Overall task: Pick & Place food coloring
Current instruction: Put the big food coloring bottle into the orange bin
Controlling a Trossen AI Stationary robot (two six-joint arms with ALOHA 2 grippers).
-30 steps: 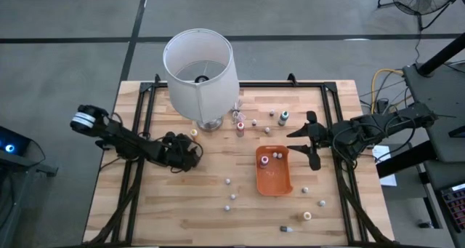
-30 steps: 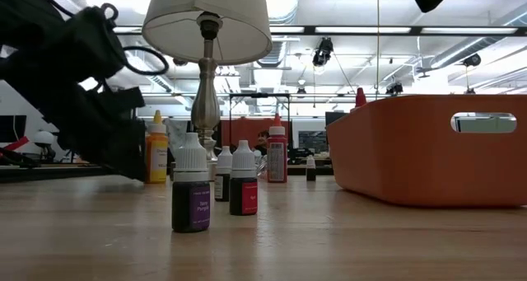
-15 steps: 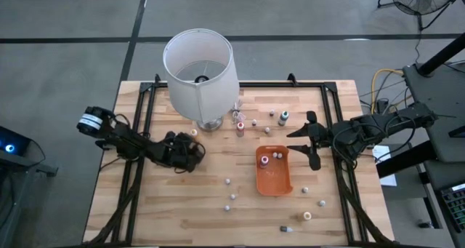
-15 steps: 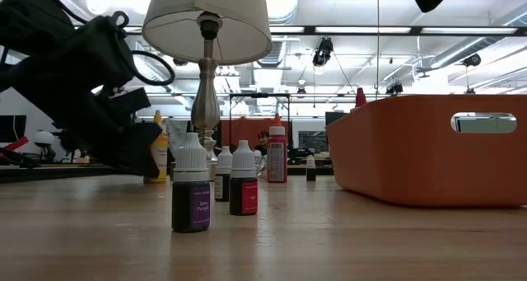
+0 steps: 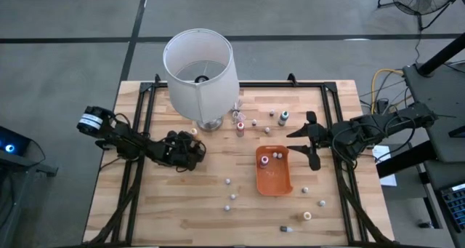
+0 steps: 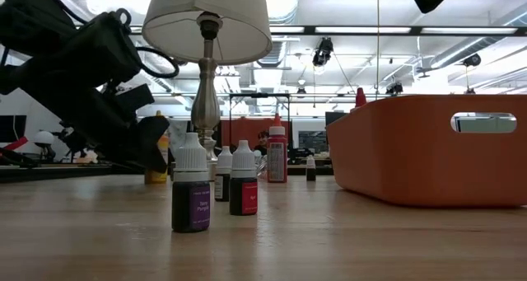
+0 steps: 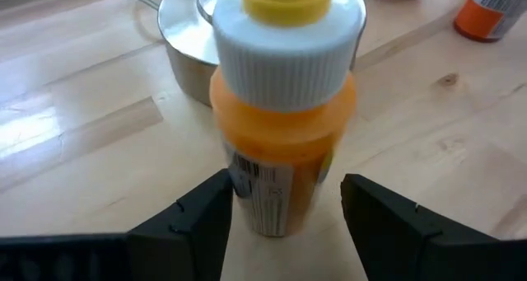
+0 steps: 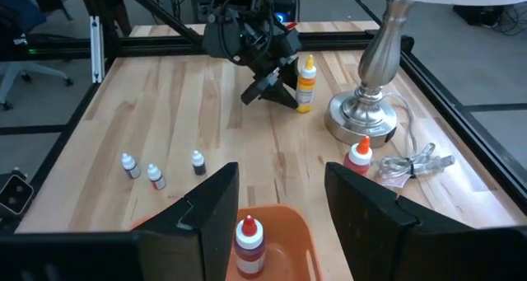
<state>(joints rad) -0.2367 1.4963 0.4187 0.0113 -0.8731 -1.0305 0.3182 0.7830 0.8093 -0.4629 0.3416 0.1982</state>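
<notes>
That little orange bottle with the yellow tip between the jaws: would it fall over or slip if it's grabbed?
The small orange plastic bottle with white ribbed cap and yellow tip stands upright on a narrow base, so a sideways nudge would probably tip it. Its round body could twist or slip between the left gripper's open jaws. It looks light and rigid enough to lift.

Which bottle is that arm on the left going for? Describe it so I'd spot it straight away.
Start at the big white lamp at the table's far edge and drop to its silver base. Just beside the base stands the yellow bottle, between the left hand's open fingers. It is taller than the tiny bottles nearby, with orange-yellow contents, a white ribbed cap and a yellow tip.
</notes>
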